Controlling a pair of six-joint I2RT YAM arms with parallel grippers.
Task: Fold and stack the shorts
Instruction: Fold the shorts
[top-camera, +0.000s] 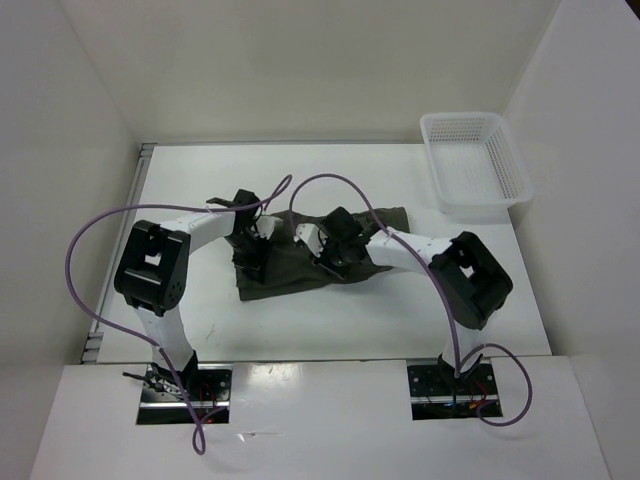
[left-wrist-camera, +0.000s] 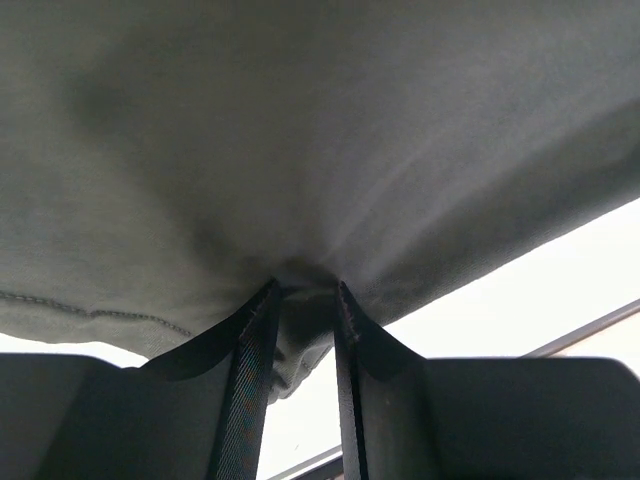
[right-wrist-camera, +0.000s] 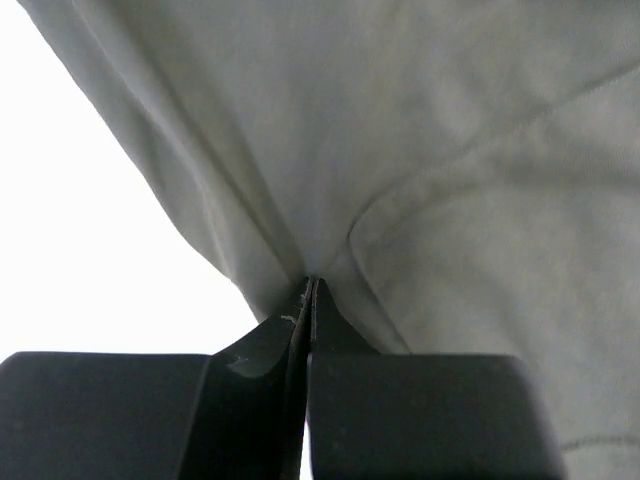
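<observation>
A white worktop (top-camera: 180, 300) sits boxed in by plain white walls (top-camera: 300, 60), with a white mesh basket (top-camera: 510, 160) at its far right corner. The dark olive shorts (top-camera: 290, 278) lie rumpled at mid-worktop between the two arms, well apart from the basket. The overhead view shows this layout but hides the grips under the wrists; the wrist cameras show them close up. The left fingers (left-wrist-camera: 250, 370) stand at a narrow gap, pinching a gathered fold of the shorts' fabric. The right fingers (right-wrist-camera: 270, 340) are pressed almost together, clamping a thin fold beside a stitched seam.
</observation>
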